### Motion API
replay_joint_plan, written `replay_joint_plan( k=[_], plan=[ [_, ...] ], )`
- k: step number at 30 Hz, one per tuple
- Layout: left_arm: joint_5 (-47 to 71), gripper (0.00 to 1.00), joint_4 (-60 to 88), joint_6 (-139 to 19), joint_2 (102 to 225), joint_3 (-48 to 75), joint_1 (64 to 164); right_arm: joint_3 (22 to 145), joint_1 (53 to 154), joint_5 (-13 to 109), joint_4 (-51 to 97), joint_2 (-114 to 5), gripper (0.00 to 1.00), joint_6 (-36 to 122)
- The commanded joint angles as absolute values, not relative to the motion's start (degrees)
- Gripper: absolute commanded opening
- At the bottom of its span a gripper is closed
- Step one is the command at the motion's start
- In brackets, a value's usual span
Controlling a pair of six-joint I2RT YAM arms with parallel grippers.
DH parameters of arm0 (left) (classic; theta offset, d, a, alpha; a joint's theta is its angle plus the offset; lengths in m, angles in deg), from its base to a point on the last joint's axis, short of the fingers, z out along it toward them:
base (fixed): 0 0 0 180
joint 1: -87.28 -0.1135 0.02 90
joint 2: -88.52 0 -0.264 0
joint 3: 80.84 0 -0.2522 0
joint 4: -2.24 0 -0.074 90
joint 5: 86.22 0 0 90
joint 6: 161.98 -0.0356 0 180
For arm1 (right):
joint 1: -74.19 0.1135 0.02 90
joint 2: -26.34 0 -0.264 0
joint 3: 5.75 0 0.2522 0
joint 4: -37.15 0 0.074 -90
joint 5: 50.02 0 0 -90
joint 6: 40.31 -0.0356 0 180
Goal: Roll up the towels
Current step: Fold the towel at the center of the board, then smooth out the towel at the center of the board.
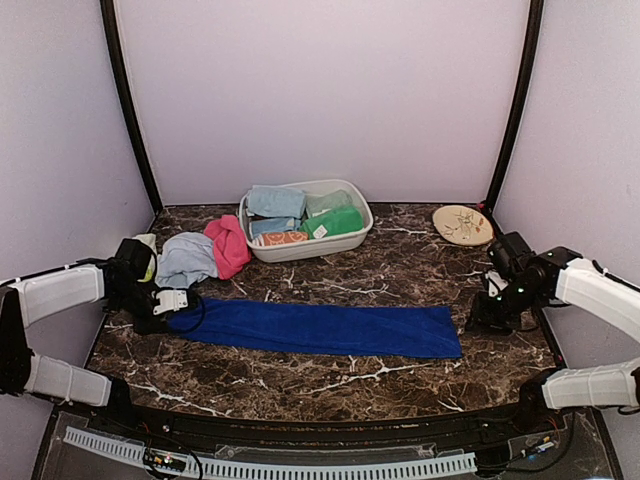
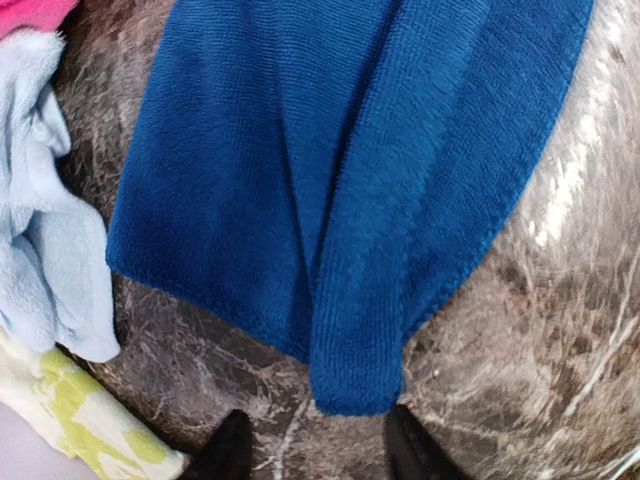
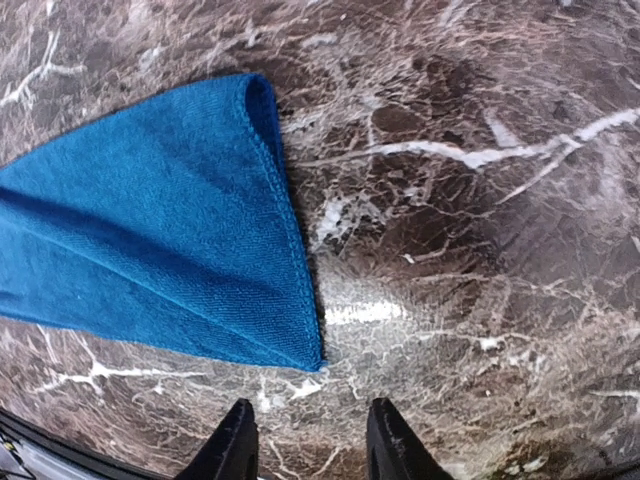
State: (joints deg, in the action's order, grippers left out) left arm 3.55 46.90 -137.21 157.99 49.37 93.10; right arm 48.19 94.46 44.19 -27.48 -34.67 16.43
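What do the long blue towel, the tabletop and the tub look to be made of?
Blue towel: soft matte cloth, likely microfibre or terry; fine ribbed weave, stitched hem. Tabletop: glossy dark brown marble look with white veins and glare; real stone or laminate, unclear. Tub: white, probably plastic; smooth thin moulded walls.

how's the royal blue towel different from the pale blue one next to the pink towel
The royal blue towel is dark and long; the pale blue towel is light and much smaller. The royal blue one lies flat in a folded strip; the pale one is crumpled, touching the pink towel. Both are cloths on the table, outside the tub.
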Motion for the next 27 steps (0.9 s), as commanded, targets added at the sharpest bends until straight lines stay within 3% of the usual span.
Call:
replay_joint_plan(
  k=[1, 8, 12, 14, 18, 27],
  plan=[
    [3.4, 0.77, 51.1, -137.7, 156.8, 47.3, 91.5, 55.0, 94.8, 42.6, -30.4, -33.2, 0.42, 17.0],
    [13.3, 0.81, 60.5, -135.5, 158.3, 36.3, 91.2, 62.4, 94.8, 42.2, -25.8, -42.2, 0.41, 19.9],
    [18.0, 0.81, 57.5, -133.4, 161.4, 34.4, 92.7, 64.2, 94.6, 41.3, -19.3, -51.3, 0.41, 22.1],
    [18.5, 0.76, 54.5, -130.6, 164.3, 33.9, 94.5, 65.6, 94.6, 41.4, -17.6, -56.4, 0.41, 23.8],
    [15.2, 0.65, 46.3, -125.9, 170.0, 36.1, 97.5, 66.6, 94.5, 42.8, -13.9, -62.9, 0.42, 25.5],
    [8.6, 0.63, 38.2, -127.6, 172.0, 47.2, 97.7, 65.0, 95.1, 42.5, -11.1, -69.1, 0.38, 26.6]
  ],
)
